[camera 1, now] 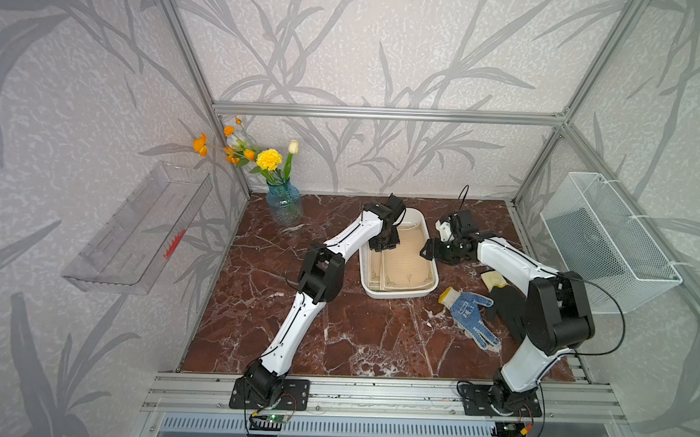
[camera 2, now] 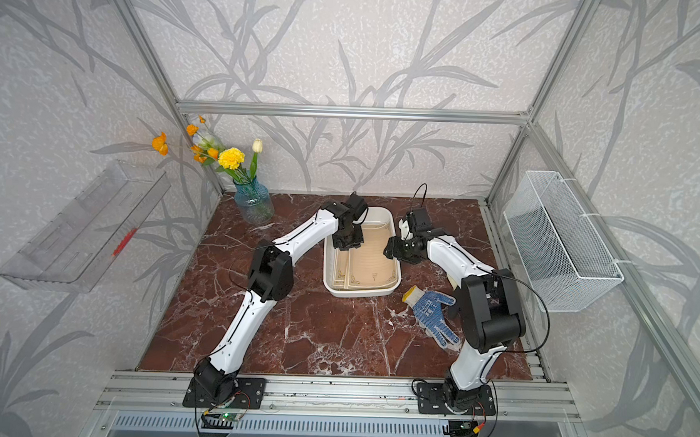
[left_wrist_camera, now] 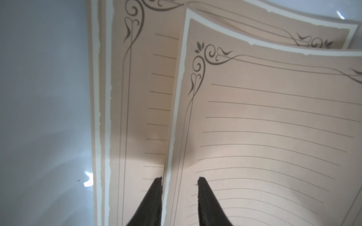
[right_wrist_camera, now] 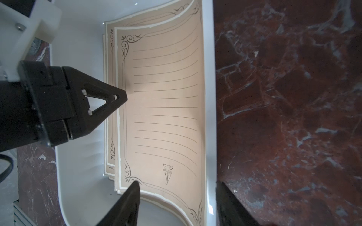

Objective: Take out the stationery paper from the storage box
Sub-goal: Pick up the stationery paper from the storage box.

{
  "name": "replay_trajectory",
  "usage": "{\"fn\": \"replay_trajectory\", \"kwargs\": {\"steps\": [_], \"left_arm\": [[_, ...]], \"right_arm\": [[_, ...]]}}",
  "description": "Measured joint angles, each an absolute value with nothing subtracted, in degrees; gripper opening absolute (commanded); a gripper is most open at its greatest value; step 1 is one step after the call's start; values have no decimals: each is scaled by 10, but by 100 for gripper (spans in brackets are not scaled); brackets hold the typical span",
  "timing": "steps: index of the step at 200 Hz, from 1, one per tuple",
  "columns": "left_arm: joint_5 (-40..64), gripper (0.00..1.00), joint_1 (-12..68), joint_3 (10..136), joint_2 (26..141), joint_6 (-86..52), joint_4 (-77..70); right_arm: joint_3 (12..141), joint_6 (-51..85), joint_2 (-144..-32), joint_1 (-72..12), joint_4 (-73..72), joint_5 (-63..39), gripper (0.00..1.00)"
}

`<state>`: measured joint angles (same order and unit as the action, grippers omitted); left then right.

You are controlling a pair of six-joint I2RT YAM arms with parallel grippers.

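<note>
Marble tabletop (camera 1: pixel 336 327), white storage box (camera 1: pixel 398 294) with stacked stationery paper (camera 1: pixel 407 261) inside

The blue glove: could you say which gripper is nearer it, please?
Right. The right gripper straddles the storage box rim on the glove's side; the left gripper is across the box.

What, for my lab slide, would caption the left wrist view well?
The left gripper has its fingers astride the raised edge of the top paper sheet in the white box.

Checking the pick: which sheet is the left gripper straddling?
The topmost sheet: its raised long edge runs inside the left gripper; others lie underneath.
</note>
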<state>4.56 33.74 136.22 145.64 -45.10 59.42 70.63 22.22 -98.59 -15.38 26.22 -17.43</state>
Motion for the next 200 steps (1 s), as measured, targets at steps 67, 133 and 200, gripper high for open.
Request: {"fn": "replay_trajectory", "kwargs": {"steps": [67,133,200], "left_arm": [[80,33,332,1330,1456,-453,572],[111,32,327,1320,1456,-456,548],[139,32,321,1310,1454,-457,531]], "right_arm": [[707,220,-965,-154,275,-170,59],[721,213,-966,-158,291,-168,51],[735,213,-997,-167,302,-154,48]]}}
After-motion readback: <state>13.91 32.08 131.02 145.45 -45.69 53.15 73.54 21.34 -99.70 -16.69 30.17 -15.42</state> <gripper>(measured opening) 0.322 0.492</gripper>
